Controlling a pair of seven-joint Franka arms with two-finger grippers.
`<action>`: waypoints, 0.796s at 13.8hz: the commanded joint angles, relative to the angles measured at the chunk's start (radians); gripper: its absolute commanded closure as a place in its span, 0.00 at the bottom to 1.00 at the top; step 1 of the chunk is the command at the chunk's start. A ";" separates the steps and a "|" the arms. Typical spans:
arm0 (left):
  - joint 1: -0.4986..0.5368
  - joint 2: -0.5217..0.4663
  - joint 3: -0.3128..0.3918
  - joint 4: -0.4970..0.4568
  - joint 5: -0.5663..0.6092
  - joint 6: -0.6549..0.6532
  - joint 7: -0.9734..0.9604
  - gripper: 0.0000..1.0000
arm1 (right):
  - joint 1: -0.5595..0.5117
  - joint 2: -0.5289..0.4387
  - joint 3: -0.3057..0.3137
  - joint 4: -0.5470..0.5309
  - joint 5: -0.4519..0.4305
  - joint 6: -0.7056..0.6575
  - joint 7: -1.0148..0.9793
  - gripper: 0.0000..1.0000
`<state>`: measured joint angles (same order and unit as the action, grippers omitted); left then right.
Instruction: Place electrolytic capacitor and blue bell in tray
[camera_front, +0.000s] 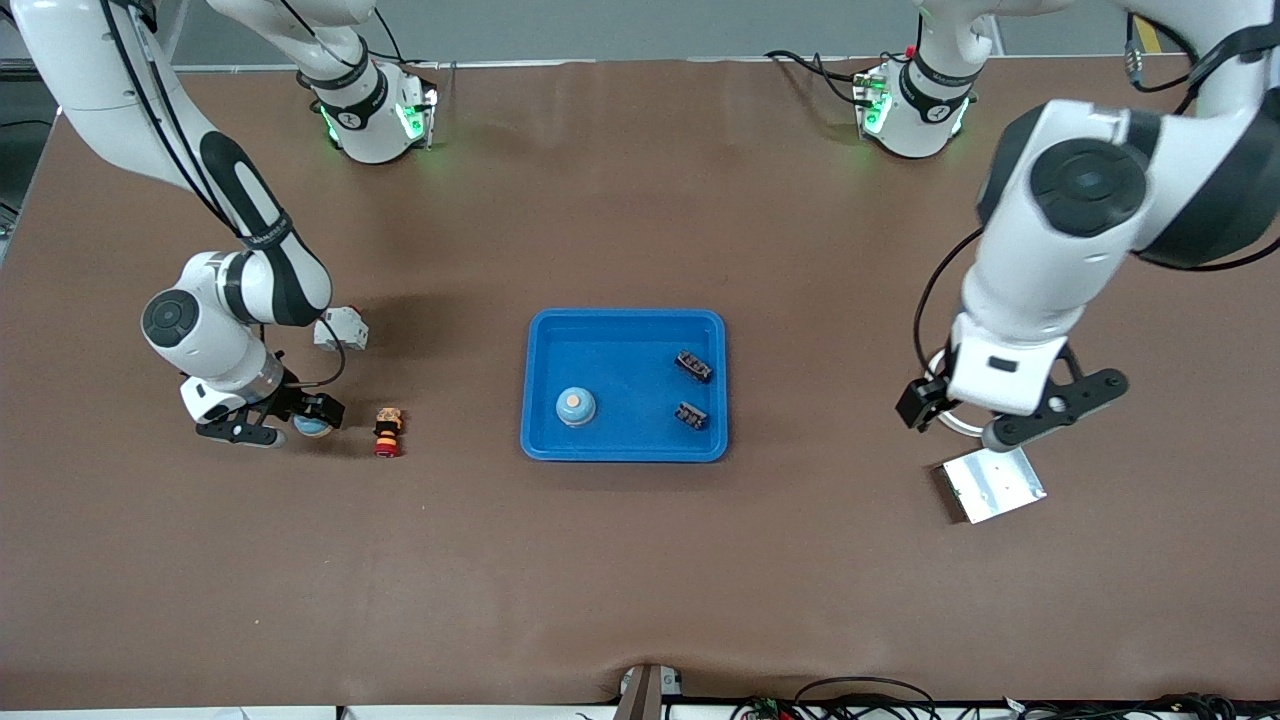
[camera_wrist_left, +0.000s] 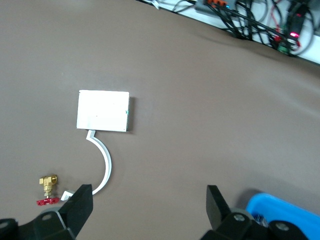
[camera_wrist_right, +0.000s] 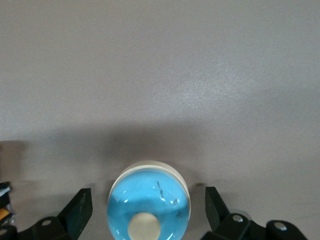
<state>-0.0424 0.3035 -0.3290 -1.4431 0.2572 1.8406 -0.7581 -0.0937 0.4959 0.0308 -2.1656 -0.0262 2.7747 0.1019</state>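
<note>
The blue tray (camera_front: 625, 442) lies mid-table and holds a blue bell (camera_front: 576, 406) and two small black parts (camera_front: 693, 365). A second blue bell (camera_front: 314, 428) stands on the table toward the right arm's end. My right gripper (camera_front: 283, 420) is down around it, open, a finger on each side and apart from it. In the right wrist view the bell (camera_wrist_right: 149, 205) sits between the fingers (camera_wrist_right: 80, 210) of the right gripper (camera_wrist_right: 148, 207). My left gripper (camera_front: 985, 418) is open and empty above the table, also seen in its own view (camera_wrist_left: 149, 205). I cannot pick out a capacitor.
A red, orange and black button part (camera_front: 387, 431) lies beside the right gripper, with a small white box (camera_front: 340, 328) farther from the camera. Under the left gripper are a silver plate (camera_front: 993, 485), a white ring (camera_wrist_left: 102, 167) and a brass valve (camera_wrist_left: 47, 186).
</note>
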 joint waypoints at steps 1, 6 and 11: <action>-0.054 -0.154 0.146 -0.098 -0.114 -0.039 0.199 0.00 | -0.021 0.016 0.018 0.016 0.009 0.006 -0.024 0.00; -0.059 -0.293 0.249 -0.105 -0.183 -0.228 0.477 0.00 | -0.017 0.016 0.018 0.018 0.009 0.000 -0.018 1.00; -0.016 -0.401 0.269 -0.175 -0.240 -0.287 0.609 0.00 | 0.005 -0.043 0.037 0.018 0.011 -0.134 0.063 1.00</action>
<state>-0.0625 -0.0334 -0.0685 -1.5507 0.0406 1.5537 -0.1830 -0.0929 0.5017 0.0423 -2.1489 -0.0236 2.7321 0.1172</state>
